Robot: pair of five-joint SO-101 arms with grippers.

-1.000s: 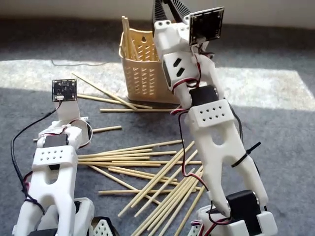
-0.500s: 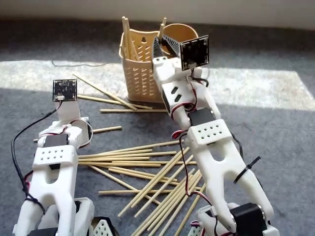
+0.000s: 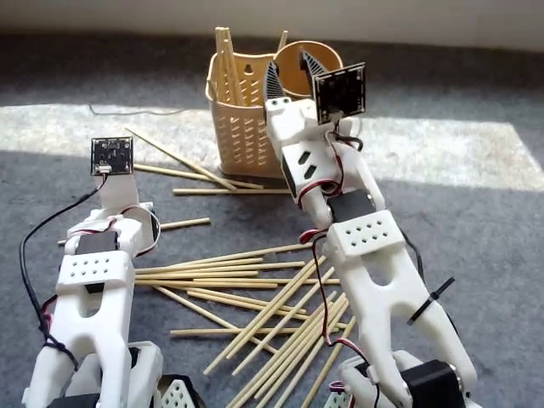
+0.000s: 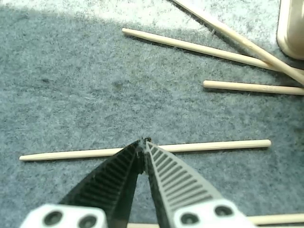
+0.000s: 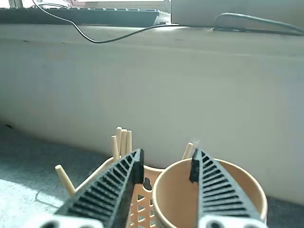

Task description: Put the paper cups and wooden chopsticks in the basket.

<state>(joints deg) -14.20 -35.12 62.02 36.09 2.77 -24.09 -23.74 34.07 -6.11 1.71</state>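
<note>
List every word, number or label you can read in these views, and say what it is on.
No text can be read.
The basket, cup and chopsticks look plain.
Any print on the camera boards is too small to read.

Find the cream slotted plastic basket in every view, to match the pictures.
High view: the basket stands at the back, right gripper at its brown paper cup.
Left wrist view: one corner of its foot, beyond the lying wooden chopsticks.
Right wrist view: its slotted wall, framed by the gripper, beside the cup.
Shared landmark: the cup; for left wrist, the chopstick at the foot.
</note>
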